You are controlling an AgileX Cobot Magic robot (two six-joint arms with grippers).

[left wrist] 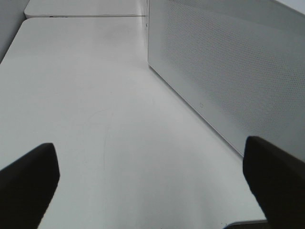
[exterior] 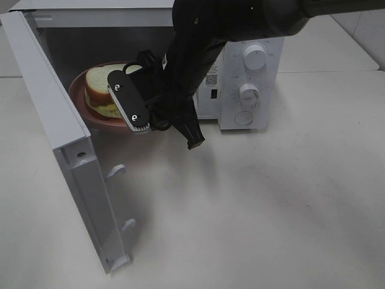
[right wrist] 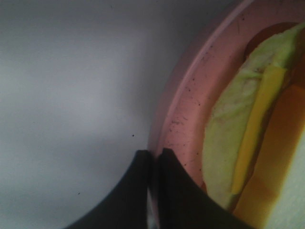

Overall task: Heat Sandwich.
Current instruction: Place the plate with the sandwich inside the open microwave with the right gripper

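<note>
The sandwich (exterior: 99, 90), white bread with pale yellow-green filling, lies on a round pink plate (exterior: 79, 99) inside the open microwave (exterior: 258, 36). My right gripper (exterior: 143, 125) reaches across into the opening and is shut on the plate's front rim. In the right wrist view its fingers (right wrist: 153, 164) pinch the plate rim (right wrist: 188, 100), with the sandwich filling (right wrist: 224, 143) just beyond them. My left gripper (left wrist: 150, 145) is open and empty, well above the table beside the microwave's perforated panel (left wrist: 228, 62). It is out of the exterior high view.
The microwave door (exterior: 60, 138) stands swung open at the left, with two latch hooks (exterior: 117, 171) on its inner face. The control panel with two knobs (exterior: 254, 57) is right of the opening. White table (exterior: 271, 198) spreads in front.
</note>
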